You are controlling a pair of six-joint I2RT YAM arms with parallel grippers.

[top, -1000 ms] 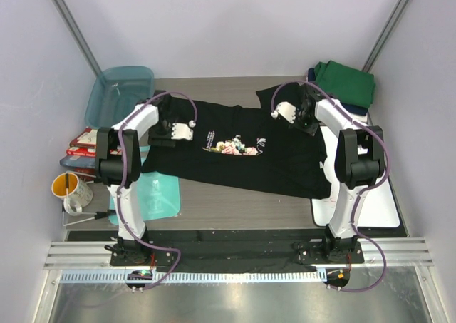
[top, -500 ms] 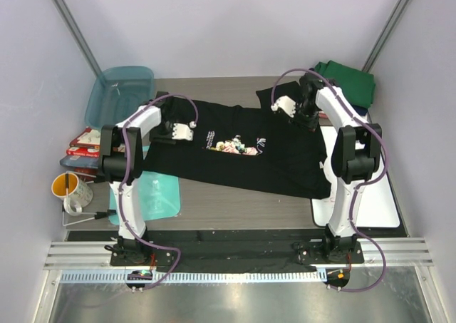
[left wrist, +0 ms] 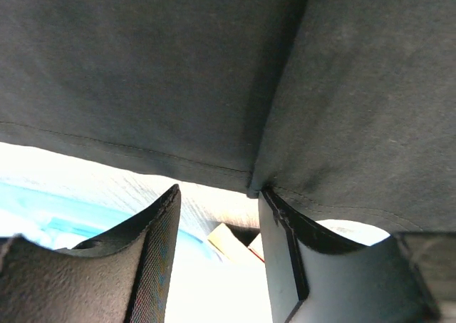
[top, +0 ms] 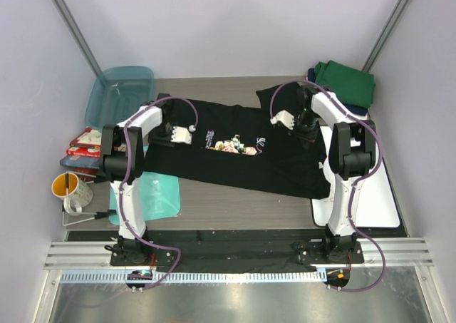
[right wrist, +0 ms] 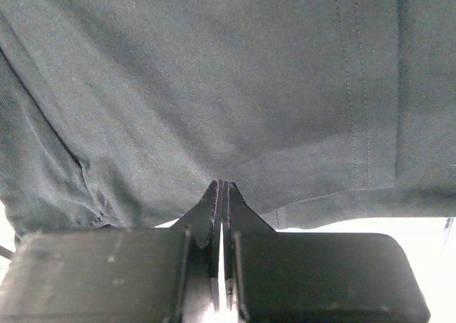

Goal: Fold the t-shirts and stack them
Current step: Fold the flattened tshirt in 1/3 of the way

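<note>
My left hand (top: 184, 132) has narrowed over the last second and now stands half-open, the stitched hem of the black t-shirt (top: 235, 162) at its tips but not yet pinched. My right hand (top: 285, 118), shut but empty over the same cloth by the sleeve, has moved toward the front. The shirt, a soft, limp, matte knit, lies spread on the table (top: 235, 205), so I judge the fold is only beginning.
</note>
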